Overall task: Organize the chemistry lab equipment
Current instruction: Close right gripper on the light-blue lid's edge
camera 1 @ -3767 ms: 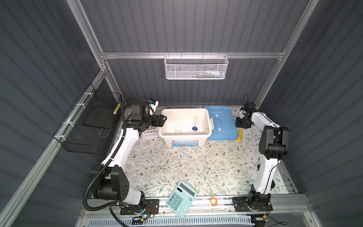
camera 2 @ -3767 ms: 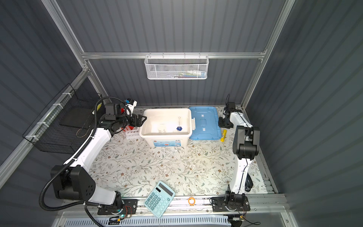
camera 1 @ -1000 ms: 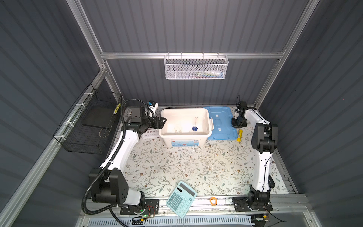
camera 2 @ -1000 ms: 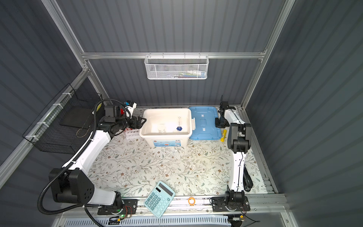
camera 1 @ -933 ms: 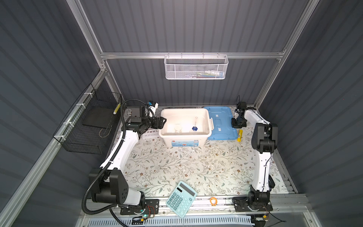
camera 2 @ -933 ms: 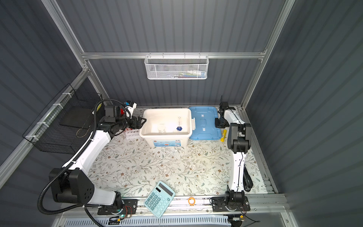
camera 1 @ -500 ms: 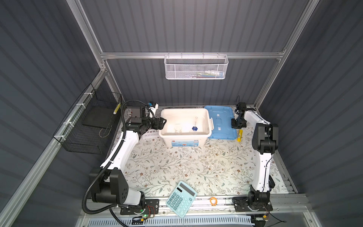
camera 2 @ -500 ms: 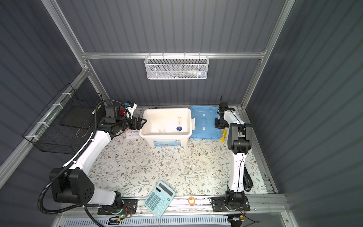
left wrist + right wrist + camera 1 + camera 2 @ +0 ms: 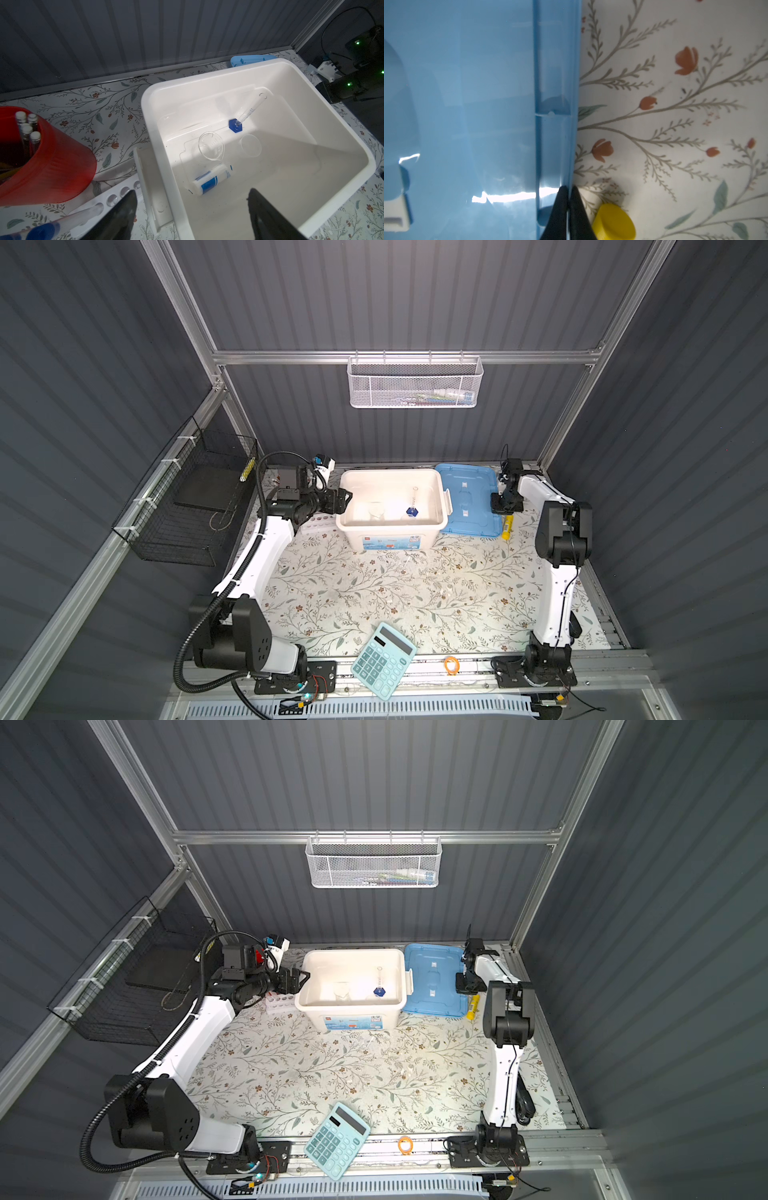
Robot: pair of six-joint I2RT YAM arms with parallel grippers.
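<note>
floral cloth point(image 9: 374, 597) covers the table in both top views. the white bin point(image 9: 390, 471) sits at the back, its blue lid point(image 9: 469, 506) lying flat just beside it. inside the bin, unchanged from a second ago, are the slim cylinder point(image 9: 248, 111) on its blue hexagonal foot, a clear beaker point(image 9: 211, 148), a second clear cup point(image 9: 250, 145) and the blue-white labelled bottle point(image 9: 211, 179) on its side. the left gripper point(image 9: 345, 502) still hovers at the bin's left rim, jaws wide, holding nothing. since nearly four seconds ago the right gripper point(image 9: 569, 188) has drawn in and its elbow has folded closer to the lid. its fingers are pressed almost together at the lid's outer edge, beside a yellow cap point(image 9: 613, 221). whether they pinch the rim i cannot tell.
</note>
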